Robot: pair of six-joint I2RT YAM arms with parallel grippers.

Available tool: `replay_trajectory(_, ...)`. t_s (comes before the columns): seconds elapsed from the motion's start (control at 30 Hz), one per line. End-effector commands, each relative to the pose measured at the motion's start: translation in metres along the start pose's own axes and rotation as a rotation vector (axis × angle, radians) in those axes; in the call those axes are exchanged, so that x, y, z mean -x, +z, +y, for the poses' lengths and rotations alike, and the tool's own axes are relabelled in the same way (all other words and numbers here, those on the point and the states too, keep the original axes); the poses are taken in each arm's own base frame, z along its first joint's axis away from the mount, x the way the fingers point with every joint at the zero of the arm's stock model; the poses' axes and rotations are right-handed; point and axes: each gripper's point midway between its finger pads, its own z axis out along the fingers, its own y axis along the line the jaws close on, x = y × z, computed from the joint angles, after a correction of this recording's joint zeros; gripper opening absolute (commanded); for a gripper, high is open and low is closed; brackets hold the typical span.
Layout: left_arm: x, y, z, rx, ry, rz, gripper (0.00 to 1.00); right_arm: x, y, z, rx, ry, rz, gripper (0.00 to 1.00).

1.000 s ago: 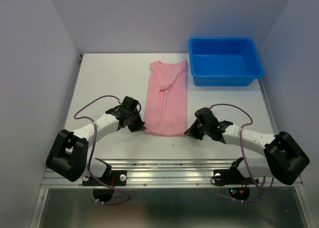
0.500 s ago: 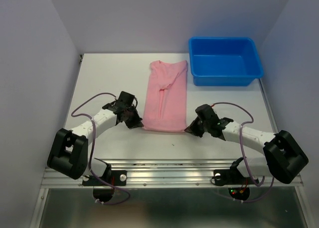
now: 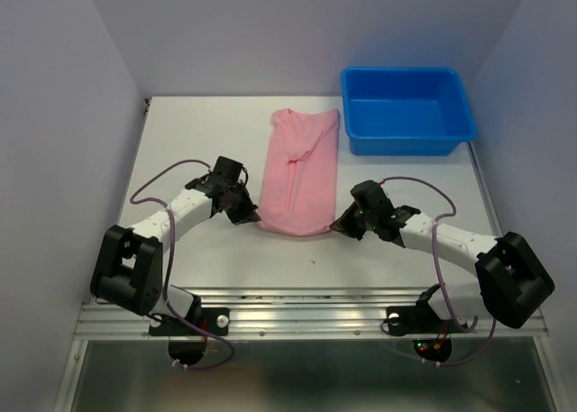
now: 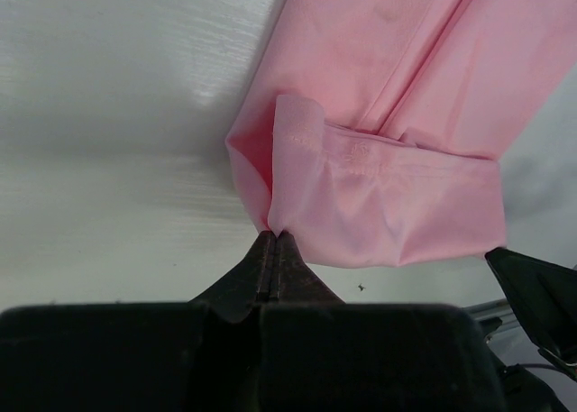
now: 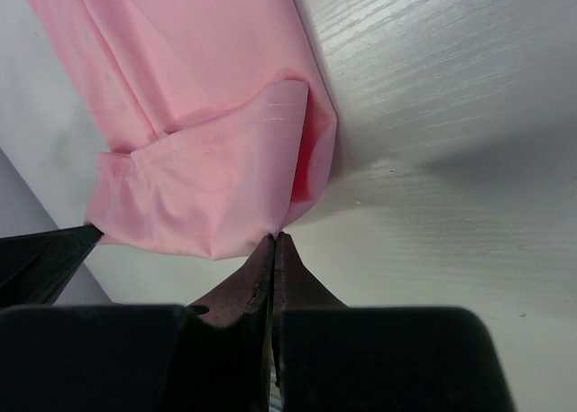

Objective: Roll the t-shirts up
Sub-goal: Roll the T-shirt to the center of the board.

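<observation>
The light pink t-shirt (image 3: 299,173) lies folded into a long strip on the white table, its near end turned over into a first fold (image 4: 388,223). My left gripper (image 3: 249,217) is shut on the near left corner of the t-shirt (image 4: 270,215). My right gripper (image 3: 341,225) is shut on the near right corner (image 5: 287,215). Both hold the hem lifted and folded back over the strip. The right wrist view shows the same fold (image 5: 198,200).
A blue plastic tub (image 3: 406,110) stands at the back right, close to the t-shirt's far end. The white table (image 3: 189,141) has walls on the left, back and right. The metal rail (image 3: 297,308) runs along the near edge.
Both grippers have moved away from me with the t-shirt's near hem, turning it over onto the strip. The strip's near edge now sits farther up the table.
</observation>
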Motion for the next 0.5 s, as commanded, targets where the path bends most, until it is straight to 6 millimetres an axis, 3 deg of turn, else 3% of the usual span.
replay_trajectory(0.0, 0.014, -0.007, -0.012, -0.029, 0.019, -0.026, 0.00, 0.019, -0.003, 0.017, 0.024, 0.001, -0.059, 0.01)
replay_trajectory(0.47, 0.032, 0.003, -0.021, -0.043, 0.025, -0.032, 0.00, 0.036, 0.008, 0.022, 0.000, 0.000, -0.097, 0.01)
